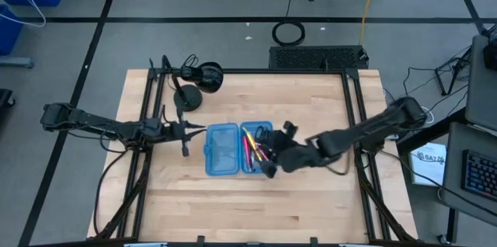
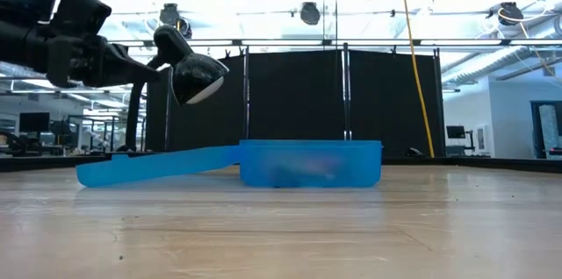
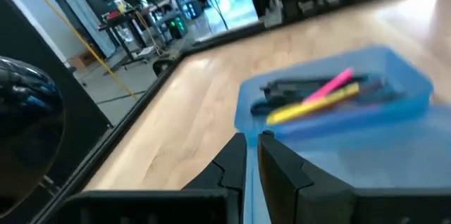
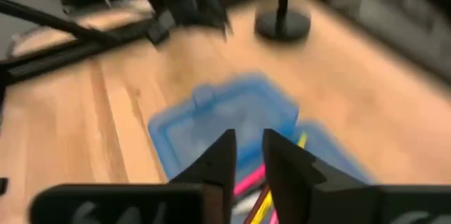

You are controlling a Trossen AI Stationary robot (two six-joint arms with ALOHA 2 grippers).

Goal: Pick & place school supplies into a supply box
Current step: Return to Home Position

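Blue box (image 1: 221, 149) lies open flat; pens (image 1: 251, 144) collected in right half. Right gripper (image 1: 271, 163) above that half, fingers nearly closed, empty. Left gripper (image 1: 185, 131) left of box, nearly closed, idle.

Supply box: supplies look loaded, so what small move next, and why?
Probably bring the left gripper in to the edge of the empty half of the supply box and start folding it over. The pens already lie in the other half, no supplies show on the table, and the right gripper hovers by the pens.
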